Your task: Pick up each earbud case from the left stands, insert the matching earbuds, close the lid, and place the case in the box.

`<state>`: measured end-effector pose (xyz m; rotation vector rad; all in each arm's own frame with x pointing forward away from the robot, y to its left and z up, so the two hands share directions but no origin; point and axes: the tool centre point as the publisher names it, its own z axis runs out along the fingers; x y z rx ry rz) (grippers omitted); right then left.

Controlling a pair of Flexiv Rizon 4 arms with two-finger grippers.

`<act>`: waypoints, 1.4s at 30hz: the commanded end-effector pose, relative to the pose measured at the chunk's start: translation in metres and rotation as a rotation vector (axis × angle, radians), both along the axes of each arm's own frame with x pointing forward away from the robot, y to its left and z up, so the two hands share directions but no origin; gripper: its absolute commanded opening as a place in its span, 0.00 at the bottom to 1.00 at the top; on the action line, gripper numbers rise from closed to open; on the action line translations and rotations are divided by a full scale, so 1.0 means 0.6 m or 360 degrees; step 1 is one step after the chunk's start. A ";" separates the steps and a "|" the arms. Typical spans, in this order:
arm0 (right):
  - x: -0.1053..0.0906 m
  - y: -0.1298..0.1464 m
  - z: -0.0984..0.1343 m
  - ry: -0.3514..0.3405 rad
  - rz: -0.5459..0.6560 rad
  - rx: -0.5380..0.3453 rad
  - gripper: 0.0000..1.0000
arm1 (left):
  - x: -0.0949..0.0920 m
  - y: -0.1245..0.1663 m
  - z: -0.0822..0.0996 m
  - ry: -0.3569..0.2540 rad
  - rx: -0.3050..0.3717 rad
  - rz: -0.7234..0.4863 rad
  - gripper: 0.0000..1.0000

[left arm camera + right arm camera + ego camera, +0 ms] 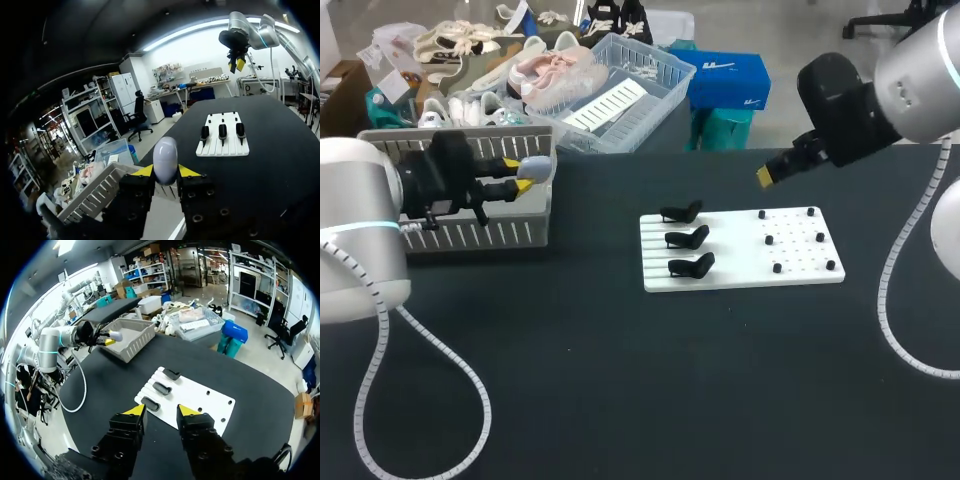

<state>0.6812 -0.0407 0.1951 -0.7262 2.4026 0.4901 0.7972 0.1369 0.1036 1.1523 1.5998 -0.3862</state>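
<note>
My left gripper (pixel 525 176) is shut on a pale, egg-shaped earbud case (pixel 540 168), held closed above the grey slatted basket (pixel 480 232) at the table's back left. In the left wrist view the case (pixel 165 159) sits between the yellow tips of my left gripper (pixel 165 171). A white board (pixel 740 272) carries three black stands (pixel 688 238) on its left side, all of them bare, and several small black pieces (pixel 792 240) on its right side. My right gripper (pixel 160 411) is open and holds nothing, high above the board's right side.
The grey basket (pixel 131 338) stands at the table's far left edge, seen beyond the board from the right wrist. My left arm's white cable (pixel 380 360) loops over the dark tabletop at the front left. The right arm's cable (pixel 900 300) hangs at the right.
</note>
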 end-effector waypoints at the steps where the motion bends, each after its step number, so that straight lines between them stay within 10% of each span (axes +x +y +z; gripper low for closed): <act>1: -0.004 0.005 -0.008 -0.0024 -0.0039 -0.0001 0.36 | 0.002 0.019 -0.003 -0.0078 -0.0014 0.0159 0.00; 25: -0.006 0.011 -0.029 0.0015 -0.0159 0.0021 0.36 | 0.050 0.076 -0.061 0.0117 0.0077 0.0288 0.00; 26: -0.006 0.011 -0.030 0.0016 -0.0161 0.0022 0.36 | 0.051 0.076 -0.061 0.0122 0.0090 0.0311 0.11; 28: -0.007 0.011 -0.031 0.0020 -0.0166 0.0022 0.36 | 0.054 0.077 -0.062 0.0134 0.0081 0.0314 0.83; 29: -0.007 0.011 -0.031 0.0021 -0.0167 0.0022 0.37 | 0.055 0.077 -0.062 0.0136 0.0080 0.0315 1.00; 37: -0.004 0.008 -0.034 0.0061 -0.0180 0.0027 0.43 | 0.056 0.078 -0.062 0.0140 0.0075 0.0316 1.00; 38: 0.001 0.008 -0.035 0.0129 -0.0213 0.0009 0.55 | 0.056 0.078 -0.062 0.0140 0.0075 0.0316 1.00; 39: 0.001 0.008 -0.035 0.0129 -0.0213 0.0009 1.00 | 0.056 0.078 -0.062 0.0140 0.0075 0.0316 1.00; 42: 0.001 0.008 -0.035 0.0129 -0.0213 0.0009 1.00 | 0.056 0.078 -0.062 0.0140 0.0075 0.0316 1.00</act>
